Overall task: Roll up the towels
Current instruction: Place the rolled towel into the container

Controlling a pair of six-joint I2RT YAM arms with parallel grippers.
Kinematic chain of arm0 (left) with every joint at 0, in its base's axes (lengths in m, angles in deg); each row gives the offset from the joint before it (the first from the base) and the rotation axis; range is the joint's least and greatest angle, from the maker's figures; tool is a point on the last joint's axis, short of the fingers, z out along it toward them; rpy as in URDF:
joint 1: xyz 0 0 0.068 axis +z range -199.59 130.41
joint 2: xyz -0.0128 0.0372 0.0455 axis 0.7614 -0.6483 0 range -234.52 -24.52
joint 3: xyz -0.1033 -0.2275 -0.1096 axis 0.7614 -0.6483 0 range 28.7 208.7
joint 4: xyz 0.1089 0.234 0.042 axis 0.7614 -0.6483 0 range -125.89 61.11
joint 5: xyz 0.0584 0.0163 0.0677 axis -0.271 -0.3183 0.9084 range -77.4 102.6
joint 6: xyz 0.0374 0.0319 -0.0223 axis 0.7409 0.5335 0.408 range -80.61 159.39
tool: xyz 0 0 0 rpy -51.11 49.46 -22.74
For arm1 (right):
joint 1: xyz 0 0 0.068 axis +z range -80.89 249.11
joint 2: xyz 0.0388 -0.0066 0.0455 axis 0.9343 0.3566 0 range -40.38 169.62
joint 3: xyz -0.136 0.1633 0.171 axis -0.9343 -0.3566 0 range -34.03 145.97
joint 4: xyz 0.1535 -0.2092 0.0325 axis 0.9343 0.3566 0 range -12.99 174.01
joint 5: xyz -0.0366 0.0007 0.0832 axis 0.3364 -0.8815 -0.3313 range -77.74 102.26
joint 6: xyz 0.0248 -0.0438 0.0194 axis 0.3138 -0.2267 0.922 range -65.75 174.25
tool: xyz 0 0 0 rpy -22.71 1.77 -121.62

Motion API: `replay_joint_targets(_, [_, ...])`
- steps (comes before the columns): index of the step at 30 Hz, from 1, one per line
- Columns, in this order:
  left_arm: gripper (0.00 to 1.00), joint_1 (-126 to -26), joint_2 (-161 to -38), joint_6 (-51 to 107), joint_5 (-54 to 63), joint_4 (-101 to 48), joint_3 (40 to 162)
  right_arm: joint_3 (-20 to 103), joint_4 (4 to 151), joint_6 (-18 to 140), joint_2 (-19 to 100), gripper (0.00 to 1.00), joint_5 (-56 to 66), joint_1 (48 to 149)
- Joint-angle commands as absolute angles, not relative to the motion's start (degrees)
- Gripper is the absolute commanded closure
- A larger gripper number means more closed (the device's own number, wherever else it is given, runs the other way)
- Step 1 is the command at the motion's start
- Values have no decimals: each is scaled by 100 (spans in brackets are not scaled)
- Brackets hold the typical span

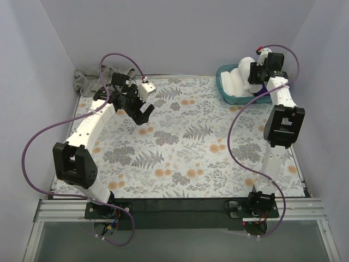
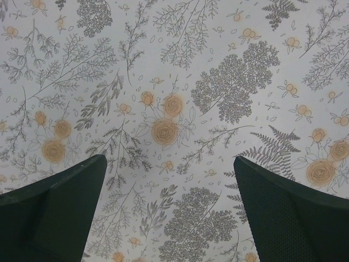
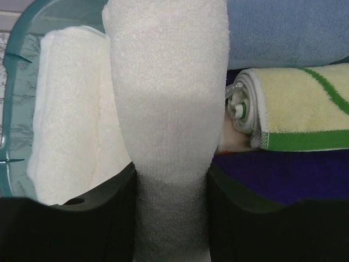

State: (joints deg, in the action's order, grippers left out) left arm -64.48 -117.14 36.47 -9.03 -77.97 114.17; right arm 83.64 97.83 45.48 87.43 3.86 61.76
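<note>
left claw (image 2: 169, 161): we see it spread wide, its two dark fingers (image 2: 54, 213) well apart with nothing between them.
under the left claw: only the flowered cloth (image 2: 174, 82) that covers the table. In the top view this claw hangs over the far left part of it.
right claw (image 3: 172, 174): we find it drawn narrow, clamped on the white roll, with one finger pressed to each side.
white roll (image 3: 169, 93): a terry towel rolled tight. It runs lengthwise away from the right claw, over the basket. We cannot tell whether it rests on what lies in the basket or hangs above it.
basket (image 3: 13, 82): teal plastic. In the top view we place it at the table's far right corner, with the right arm reaching over it.
second roll (image 3: 65, 109): another white rolled towel. It lies in the basket just left of the white roll and along the basket's wall.
other cloths in the basket: to the right of the white roll we make out a blue towel (image 3: 289, 27) farthest off. A rolled yellow towel (image 3: 305, 109) with green stripes lies nearer, and a dark purple towel (image 3: 283, 174) lies nearest the claw.
grey towel (image 1: 86, 82): we see it crumpled, not rolled, in the far left corner by the walls. It is just behind the left arm's wrist and well apart from the basket.
</note>
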Motion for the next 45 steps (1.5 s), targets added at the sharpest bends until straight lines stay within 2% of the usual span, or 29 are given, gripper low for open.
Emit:
replay_joint_targets(1, [2, -6444, -11285, 3789, -639, -7916, 11351, 8665, 9353, 4617, 8890, 99, 567, 6164])
replay_joint_targets(3, [2, -6444, -11276, 3728, -498, -7890, 11290, 8630, 9362, 4608, 8978, 99, 523, 6173])
replay_joint_targets(4, [2, -6435, -11294, 3710, -454, -7890, 11272, 8542, 9353, 4599, 8996, 90, 558, 6164])
replay_joint_targets(6, [2, -6435, -11346, 3666, -375, -7942, 11307, 8498, 9353, 4582, 9005, 81, 637, 6164])
replay_joint_targets(7, [2, -6435, -11425, 3649, -357, -8012, 11342, 8437, 9371, 4590, 8987, 70, 655, 6164])
replay_joint_targets(10, [2, -6426, -11610, 3613, -444, -8179, 11491, 8366, 9388, 4616, 8803, 47, 628, 6164])
replay_joint_targets(12, [2, -6435, -11663, 3587, -558, -8197, 11544, 8357, 9423, 4625, 8628, 39, 550, 6164])
replay_joint_targets(13, [2, -6426, -11707, 3570, -611, -8215, 11614, 8357, 9484, 4634, 8575, 30, 532, 6164])
replay_joint_targets(16, [2, -6409, -11760, 3482, -708, -8180, 11729, 8366, 9607, 4678, 8276, 12, 497, 6155])
replay_joint_targets(21, [2, -6190, -11935, 3183, -1024, -8180, 12133, 8348, 9845, 4635, 7618, 7, 357, 6103])
replay_joint_targets(22, [2, -6146, -12023, 3087, -1199, -8206, 12220, 8331, 9967, 4608, 7486, 2, 304, 6102])
replay_joint_targets(27, [2, -6040, -12270, 3007, -1850, -8365, 12783, 7769, 10694, 4187, 6319, 2, -732, 6111])
replay_joint_targets(30, [2, -6048, -12278, 3112, -1921, -8338, 12723, 6944, 11180, 3967, 5642, 2, -1346, 6129])
replay_joint_targets(36, [2, -6057, -11839, 3543, -1720, -8066, 11835, 4485, 12383, 3063, 4385, 2, -2489, 6304])
replay_joint_targets(38, [2, -6066, -11760, 3701, -1676, -8162, 11528, 3495, 12455, 2817, 4093, 2, -2544, 6419])
replay_joint_targets(41, [2, -6057, -11260, 3746, -1605, -7829, 10688, 2508, 12491, 2605, 3539, 1, -2685, 6480])
replay_joint_targets(45, [2, -6057, -10531, 3605, -1245, -7442, 9665, 1785, 12430, 2385, 2994, 2, -2563, 6489])
